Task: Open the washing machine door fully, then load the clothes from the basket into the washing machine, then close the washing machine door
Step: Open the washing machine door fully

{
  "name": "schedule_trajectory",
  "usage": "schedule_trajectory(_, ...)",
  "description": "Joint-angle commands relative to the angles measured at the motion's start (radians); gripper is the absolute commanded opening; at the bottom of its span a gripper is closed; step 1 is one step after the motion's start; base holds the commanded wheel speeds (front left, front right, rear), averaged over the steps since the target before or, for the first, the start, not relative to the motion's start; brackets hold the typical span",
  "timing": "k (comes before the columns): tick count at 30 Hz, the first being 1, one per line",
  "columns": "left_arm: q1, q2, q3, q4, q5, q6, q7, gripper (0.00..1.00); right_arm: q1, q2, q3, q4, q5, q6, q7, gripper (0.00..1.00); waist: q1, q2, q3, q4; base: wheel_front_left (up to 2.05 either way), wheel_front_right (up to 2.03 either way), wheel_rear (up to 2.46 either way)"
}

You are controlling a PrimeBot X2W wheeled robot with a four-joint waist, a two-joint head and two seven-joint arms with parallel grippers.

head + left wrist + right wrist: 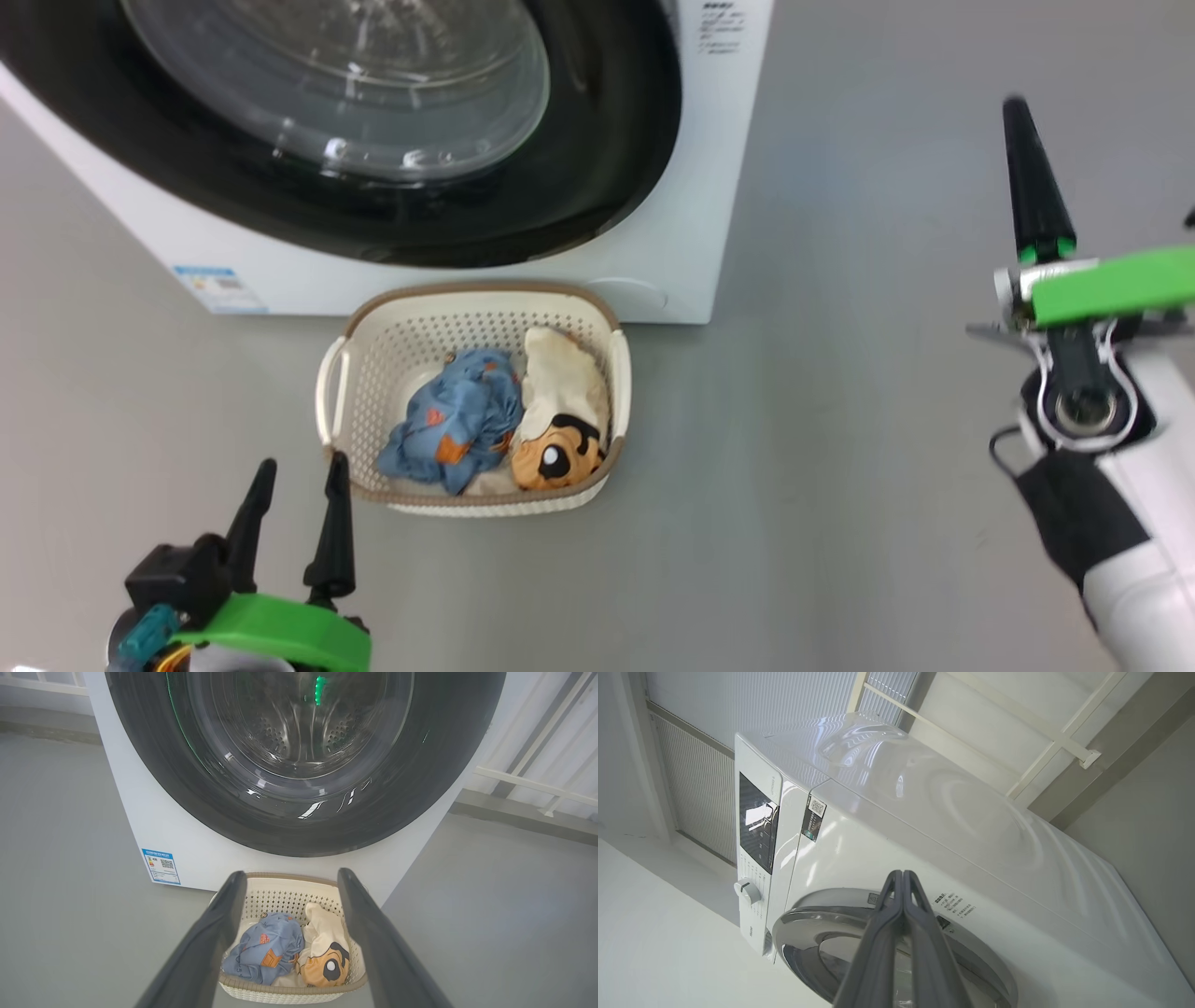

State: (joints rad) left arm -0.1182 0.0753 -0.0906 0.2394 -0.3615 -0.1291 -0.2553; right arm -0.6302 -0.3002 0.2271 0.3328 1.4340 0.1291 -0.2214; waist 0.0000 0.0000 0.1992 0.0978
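Head view shows the door [597, 187] slightly ajar, clothes [457, 425] in the basket [467, 291] before the machine [714, 233], left gripper [303, 462] spread empty, right gripper [1015, 105] pinched on nothing, so opening comes first, likely needing a reach to the door's rim.

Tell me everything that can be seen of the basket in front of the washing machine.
The basket is small and rounded, of cream plastic as it looks, with perforated walls, a brown woven-look rim and a loop handle on each short side. It stands upright on the grey floor, directly before the washing machine; whether they touch I cannot tell. Inside, two crumpled garments lie side by side: a blue one with orange prints and a cream one with a cartoon face.
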Motion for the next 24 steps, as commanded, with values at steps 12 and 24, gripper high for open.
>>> schedule_trajectory(12, -0.1, 0.0, -0.035, -0.052, -0.039, -0.002, -0.006, 1.0, -0.223, -0.058, 0.019, 0.036, 0.229, 0.002, 0.342, 0.0, 0.0, 0.0, 0.113, 0.1, 0.0, 0.0, 0.0)
schedule_trajectory(24, -0.138, -0.001, -0.075, -0.085, -0.055, -0.002, -0.006, 1.0, -0.389, -0.062, -0.013, 0.131, 0.305, 0.002, 0.641, 0.0, 0.0, 0.0, 0.192, 0.138, 0.0, 0.0, 0.0)
